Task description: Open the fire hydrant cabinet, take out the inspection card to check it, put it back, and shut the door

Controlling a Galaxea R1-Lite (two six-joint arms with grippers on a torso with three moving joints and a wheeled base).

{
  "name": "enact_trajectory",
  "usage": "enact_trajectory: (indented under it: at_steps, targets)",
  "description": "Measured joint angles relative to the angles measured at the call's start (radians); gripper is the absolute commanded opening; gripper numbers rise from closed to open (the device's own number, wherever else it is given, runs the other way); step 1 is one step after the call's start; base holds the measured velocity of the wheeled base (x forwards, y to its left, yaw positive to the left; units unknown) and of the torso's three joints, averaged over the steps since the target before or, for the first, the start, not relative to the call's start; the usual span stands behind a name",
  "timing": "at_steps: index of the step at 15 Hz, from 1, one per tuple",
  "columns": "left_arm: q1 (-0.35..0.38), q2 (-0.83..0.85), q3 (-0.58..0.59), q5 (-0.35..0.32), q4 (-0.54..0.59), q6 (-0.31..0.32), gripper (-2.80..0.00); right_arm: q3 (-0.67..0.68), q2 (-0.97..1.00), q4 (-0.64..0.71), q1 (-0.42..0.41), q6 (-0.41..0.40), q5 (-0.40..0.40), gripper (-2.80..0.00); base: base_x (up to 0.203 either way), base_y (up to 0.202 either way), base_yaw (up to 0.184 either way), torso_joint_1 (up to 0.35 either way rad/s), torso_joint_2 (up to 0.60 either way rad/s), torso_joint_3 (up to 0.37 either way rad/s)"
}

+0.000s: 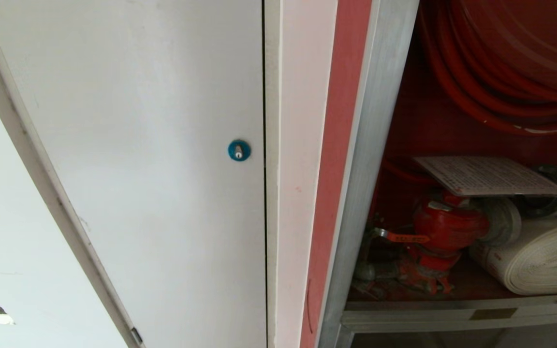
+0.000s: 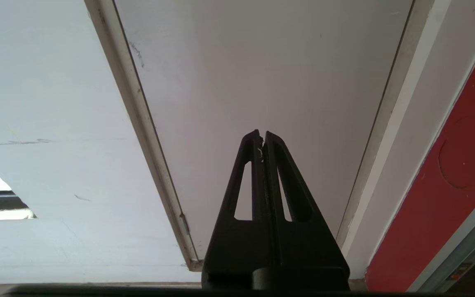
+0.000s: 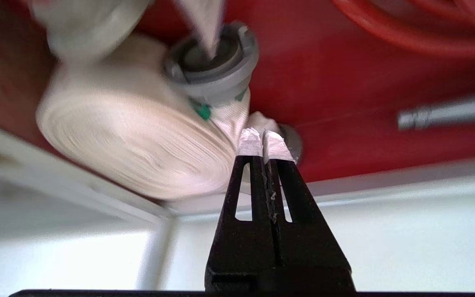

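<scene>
Two claws visible, each in own wrist view. Fire hydrant cabinet [image 1: 380, 145] stands open, red interior ahead of right gripper [image 3: 264, 138]. White rolled hose [image 3: 138, 152] just beside its tips. Inspection card [image 1: 489, 175] lies flat atop red valve [image 1: 445, 227], beyond claw. Right gripper jaws pressed together, empty. Left gripper [image 2: 262, 136] likewise pinched closed, empty, facing white door [image 2: 262, 62].

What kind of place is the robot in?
Probably a building corridor, at an open fire hydrant cabinet: inside are a red hose reel, a red valve and a white rolled hose.
</scene>
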Motion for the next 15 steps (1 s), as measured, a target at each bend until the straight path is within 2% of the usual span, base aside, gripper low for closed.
enact_trajectory:
  at_steps: [2,5,8,10,13,14,15]
  targets:
    - [0.0,0.0,0.0,0.0,0.0,0.0,-2.8,0.006,0.016,-0.004,0.0,-0.082,0.0,-2.8,0.0,0.0,0.0,0.0,0.0,0.0]
    - [0.0,0.0,0.0,0.0,0.0,0.0,-2.8,0.008,0.049,-0.004,0.008,-0.141,0.02,-2.8,0.0,0.0,0.0,0.0,0.0,0.0]
    - [0.0,0.0,0.0,0.0,0.0,0.0,-2.8,0.008,0.076,-0.005,0.01,-0.156,0.128,-2.8,0.0,0.0,0.0,0.0,0.0,0.0]
    - [0.0,0.0,0.0,0.0,0.0,0.0,-2.8,0.004,0.094,-0.006,0.01,-0.194,0.198,-2.8,0.0,0.0,0.0,0.0,0.0,0.0]
    - [0.0,0.0,0.0,0.0,0.0,0.0,-2.8,-0.003,0.11,-0.008,0.006,-0.243,0.212,-2.8,0.0,0.0,0.0,0.0,0.0,0.0]
    - [0.0,0.0,0.0,0.0,0.0,0.0,-2.8,-0.006,0.113,-0.009,-0.006,-0.28,0.212,0.0,0.0,0.0,0.0,0.0,0.0,0.0]
    - [0.0,0.0,0.0,0.0,0.0,0.0,-2.8,-0.006,0.115,-0.008,-0.018,-0.328,0.213,0.0,0.0,0.0,0.0,0.0,0.0,0.0]
